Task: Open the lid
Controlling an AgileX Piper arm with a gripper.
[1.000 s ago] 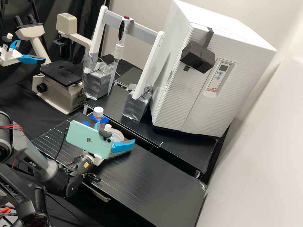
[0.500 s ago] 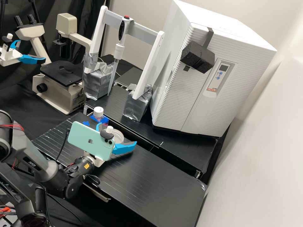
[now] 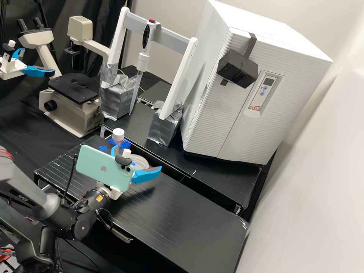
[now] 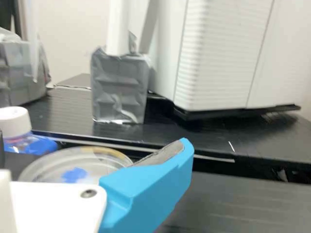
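Gripper, high view: its bright blue fingers are spread wide, one to each side of a clear round dish. Whether either finger touches the dish cannot be told at this angle. The dish, shallow and bearing a blue patch, lies on the lower black bench, close to the raised black platform; it is partly hidden behind a mint-green phone mounted at the arm's wrist. Just beside the dish stands a small bottle, upright, its white cap in place and a blue piece around its lower part. On the platform are a white frame with silver-taped feet, a pipette hanging upright in it, and a large white cabinet with a dark foam block on its front. A microscope stands behind the bench, near a second arm's end. Wrist view: one blue finger with a grey inner pad appears in front of the dish, overlapping its rim; the fingers hold nothing that can be seen. The dish lies level, between this finger and the capped bottle, with the platform's edge beyond.
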